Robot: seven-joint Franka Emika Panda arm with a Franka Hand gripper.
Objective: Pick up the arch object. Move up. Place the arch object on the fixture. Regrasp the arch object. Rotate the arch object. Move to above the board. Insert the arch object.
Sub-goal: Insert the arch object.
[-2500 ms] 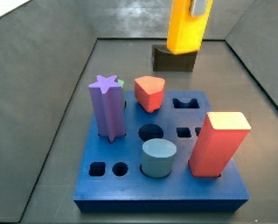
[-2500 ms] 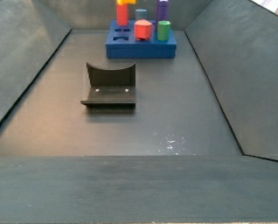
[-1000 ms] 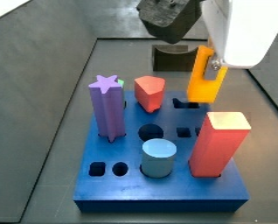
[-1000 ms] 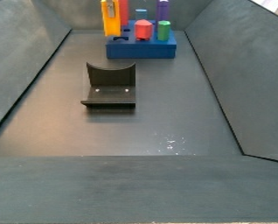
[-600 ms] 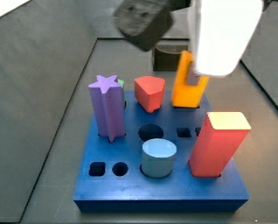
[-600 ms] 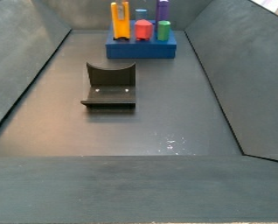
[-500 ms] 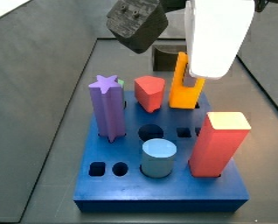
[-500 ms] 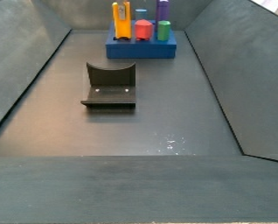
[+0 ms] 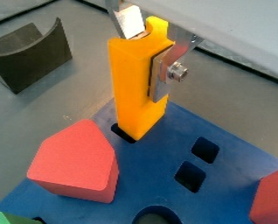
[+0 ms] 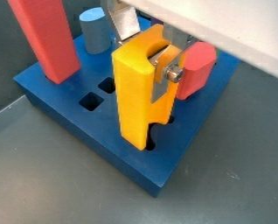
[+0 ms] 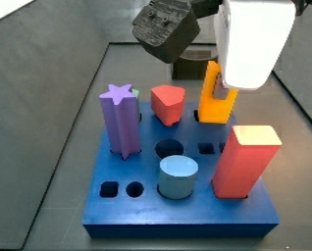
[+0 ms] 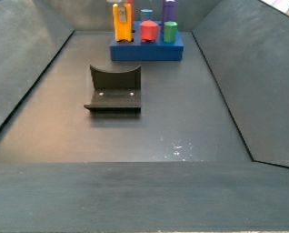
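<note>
Insertion is the step in hand: the gripper (image 9: pixel 155 54) is clamped on the upper part of the arch object (image 9: pixel 141 80), which stands upright over the far right part of the board (image 9: pixel 240 171), its lower end at the mouth of a cut-out hole but, in both wrist views, still on top of the board and a little offset from the hole. One silver finger (image 9: pixel 172 65) lies flat against a broad side face near the top; the opposite finger shows only as a sliver behind the block. In a side view the arch object (image 11: pixel 215 94) sits just right of the red peg (image 11: pixel 168 104) and beyond the tall red block (image 11: pixel 245 160), with the purple star peg (image 11: pixel 120 121) and the grey-blue cylinder (image 11: pixel 178 176) further to the near left. The fixture (image 12: pixel 114 90) rests well apart on the floor, empty. The block looks like a rigid, light piece with smooth flat faces, so it should neither flex nor crush, but it could pivot or slide between the pads if its end catches the hole's rim. Holding it high on the two flat sides, as now, leaves the lower length free to go down; the grip seems best kept square so the block stays vertical.
</note>
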